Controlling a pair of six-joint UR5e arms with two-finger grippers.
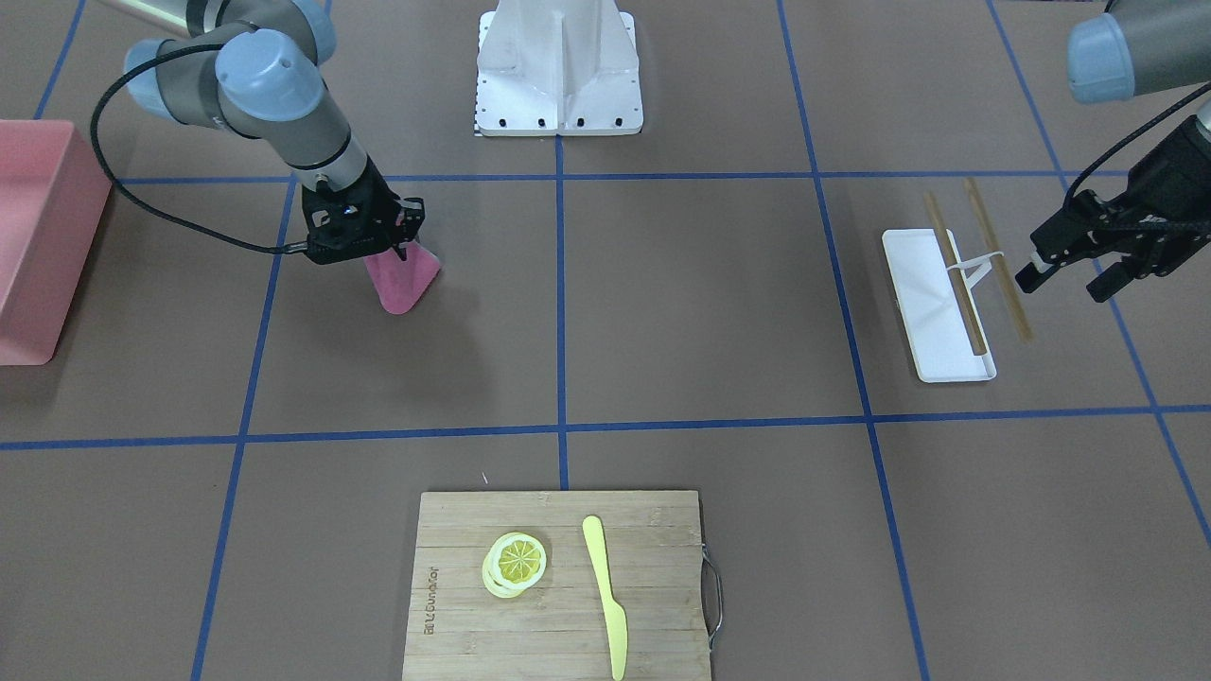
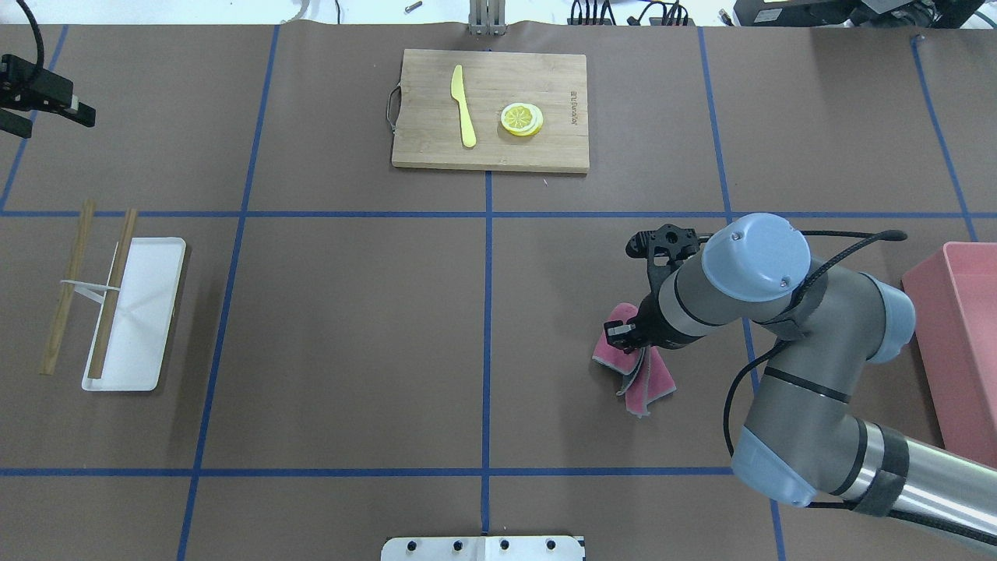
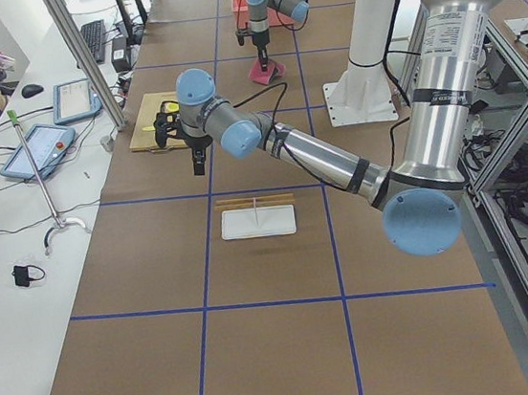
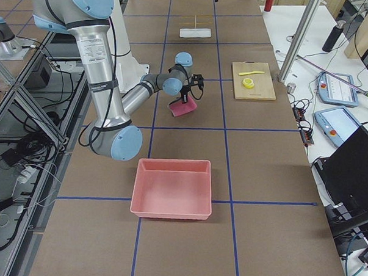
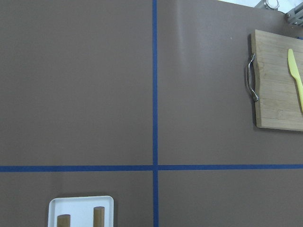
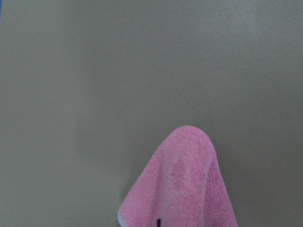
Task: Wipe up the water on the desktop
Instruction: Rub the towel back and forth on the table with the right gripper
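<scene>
Nearest the robot's base, the right gripper has its fingers pinching a pink cloth by a bunched edge, the rest dangling over the brown table. With so little gripped, I judge a dragging stroke could tug it free, or the wad could smear water rather than soak it up. No puddle or sheen shows anywhere, the fingertips are buried in cloth, and whether its lower end touches the table is unclear; farther off, on the white tray side, the left gripper hovers with fingers spread, empty.
</scene>
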